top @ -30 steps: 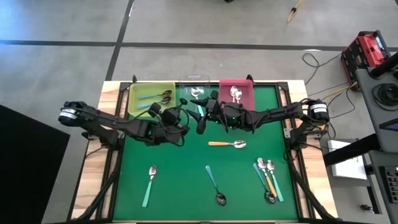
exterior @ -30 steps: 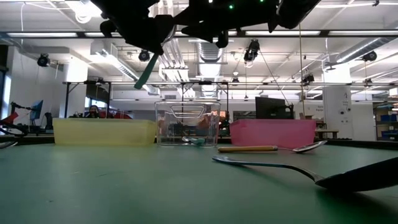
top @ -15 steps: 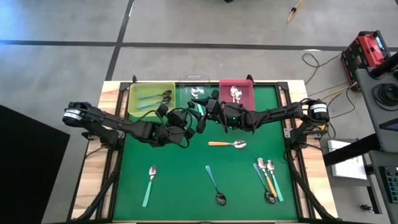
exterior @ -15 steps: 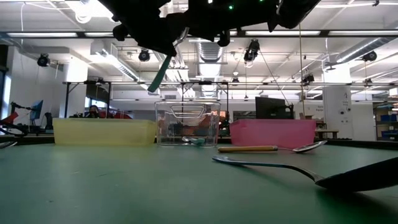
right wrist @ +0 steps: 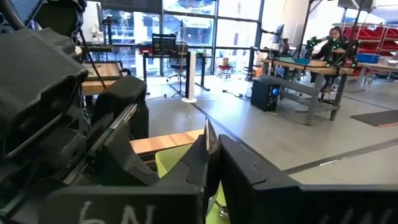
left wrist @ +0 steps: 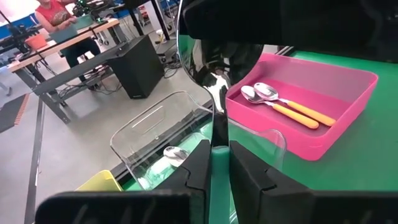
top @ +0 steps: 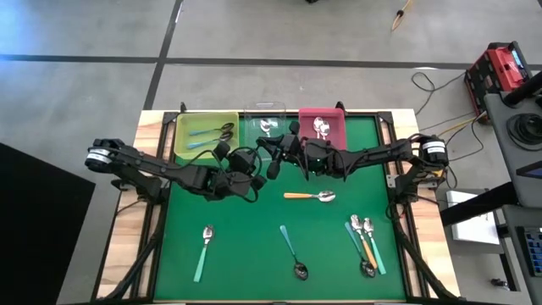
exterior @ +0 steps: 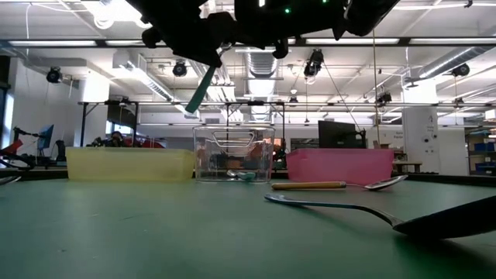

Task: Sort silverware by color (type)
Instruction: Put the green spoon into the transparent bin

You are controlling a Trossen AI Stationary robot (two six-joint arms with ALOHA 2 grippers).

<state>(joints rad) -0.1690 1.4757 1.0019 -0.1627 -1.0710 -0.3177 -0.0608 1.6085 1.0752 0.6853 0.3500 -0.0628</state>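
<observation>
A teal-handled spoon (left wrist: 214,93) hangs above the table's far middle, near the clear bin (top: 264,119), pinched at its handle by the left gripper (left wrist: 216,163). The right gripper (top: 273,157), meeting it, has its fingers pressed together on the same spoon. More spoons (top: 364,240) lie on the green mat (top: 246,229).
</observation>
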